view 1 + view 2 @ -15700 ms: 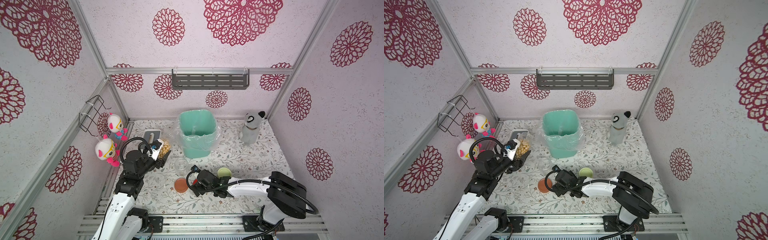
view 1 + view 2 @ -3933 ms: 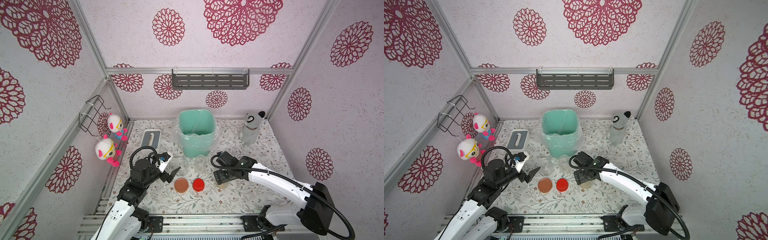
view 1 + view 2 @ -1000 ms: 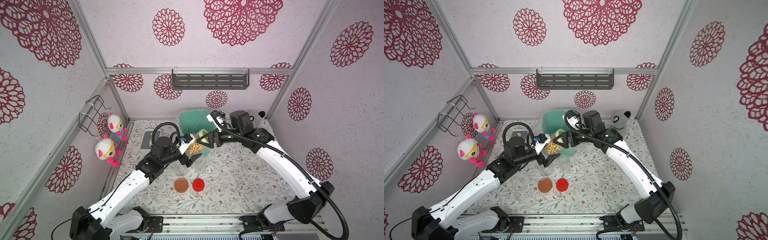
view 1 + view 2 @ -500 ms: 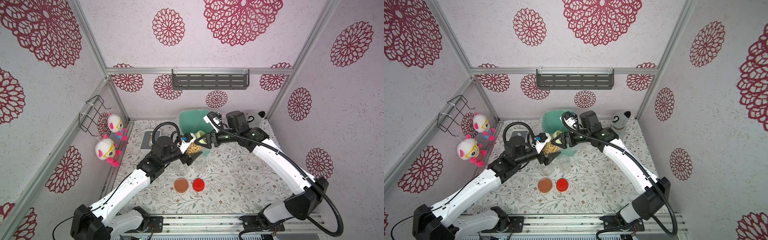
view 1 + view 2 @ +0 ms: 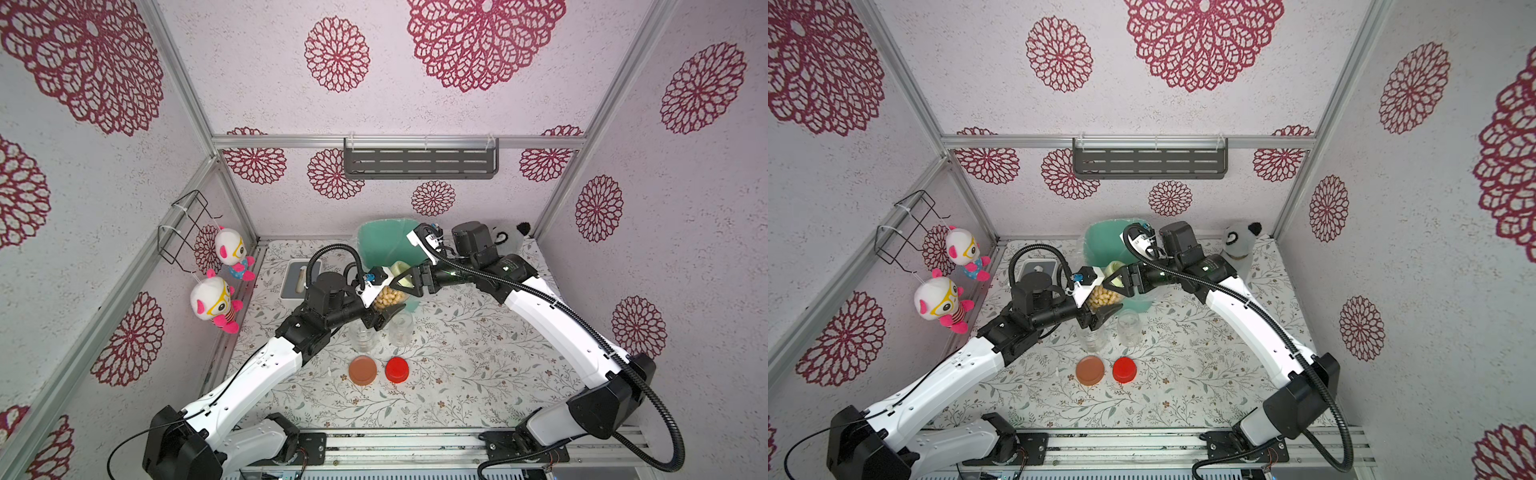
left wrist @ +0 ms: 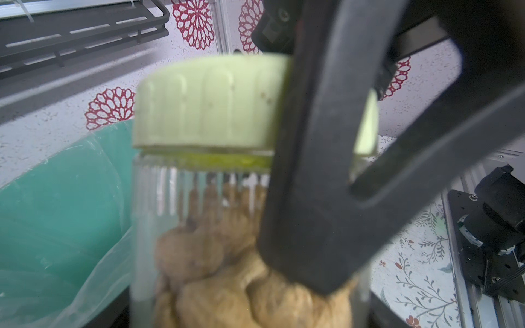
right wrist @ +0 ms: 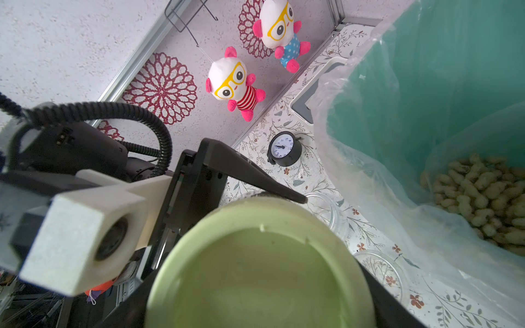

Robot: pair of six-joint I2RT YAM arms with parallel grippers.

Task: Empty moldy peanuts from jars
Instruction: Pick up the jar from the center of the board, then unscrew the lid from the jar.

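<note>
The table point(image 5: 457, 374) carries a mint-green bin point(image 5: 382, 245) with a clear liner at the middle of its back edge. A heap of tan, lumpy peanuts point(image 7: 483, 204) already lies in the bin.

Both arms meet in front of the bin, over the table's middle. Between them a clear ribbed jar point(image 5: 388, 296) hangs in the air, tilted with its top toward the bin. It is packed with yellowish-brown peanuts point(image 6: 221, 269) and its pale green lid point(image 6: 210, 102) is on.

The right gripper point(image 5: 403, 279) clamps the green lid from both sides, jaws wide. The left gripper point(image 5: 385, 305) straddles the jar's body, jaws part open. They touch the jar.

Two empty jars point(image 5: 362, 336) point(image 5: 401, 328) stand side by side, open, just below the held one. Nearer the front edge lie a brown lid point(image 5: 363, 370) and a red lid point(image 5: 397, 369), close together.
</note>
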